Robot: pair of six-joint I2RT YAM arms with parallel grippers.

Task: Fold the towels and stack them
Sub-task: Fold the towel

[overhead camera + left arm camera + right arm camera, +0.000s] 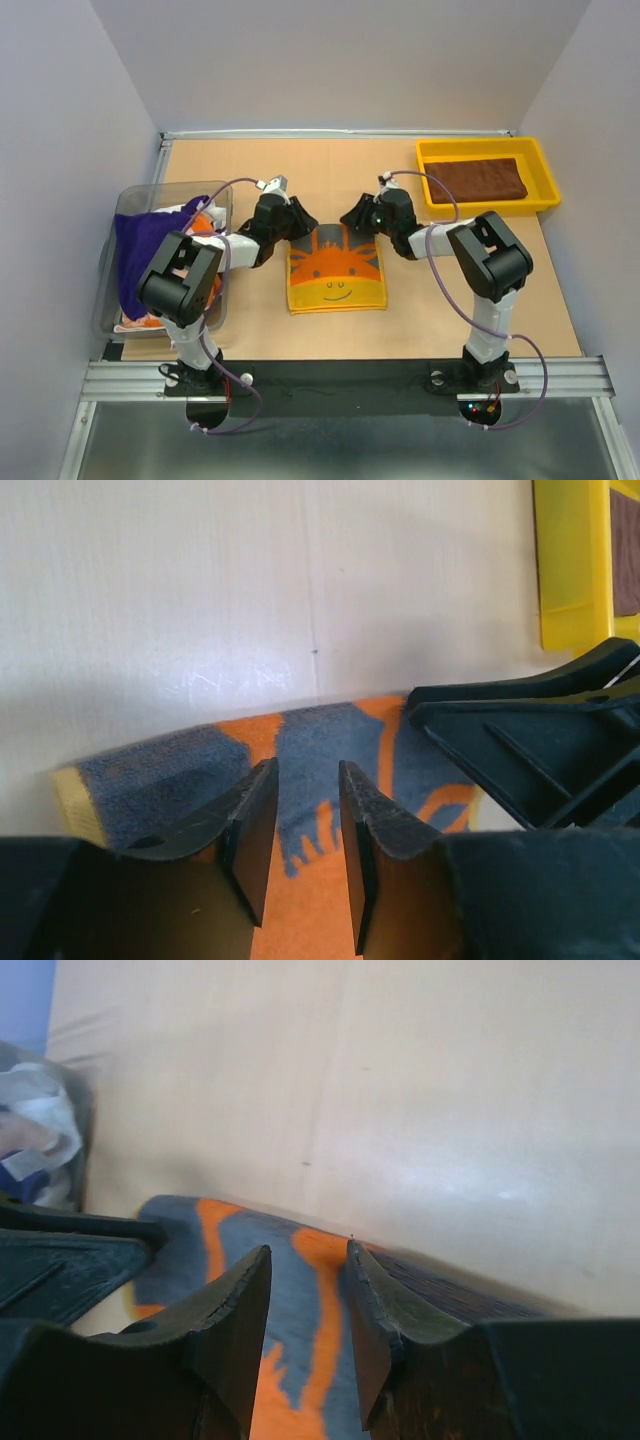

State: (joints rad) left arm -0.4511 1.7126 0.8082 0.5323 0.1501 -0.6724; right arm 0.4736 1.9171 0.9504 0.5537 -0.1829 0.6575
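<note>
The orange-and-yellow patterned towel (pixel 337 270), with a smiling face and blue-grey markings, lies flat mid-table. My left gripper (pixel 300 222) and right gripper (pixel 355 218) both sit low over its far edge, left and right of centre, close together. In the left wrist view the jaws (pixel 308 770) stand apart with the towel (pixel 310 730) showing between them. In the right wrist view the jaws (pixel 308 1250) also stand apart over the towel (pixel 300 1290). A dark brown towel (pixel 487 180) lies folded in the yellow tray. A deep purple towel (pixel 150 250) and an orange towel (pixel 205 222) sit in the clear bin.
The yellow tray (pixel 430 185) stands at the back right and shows in the left wrist view (pixel 570 570). The clear plastic bin (pixel 128 198) stands at the left table edge. Grey walls enclose the table on three sides.
</note>
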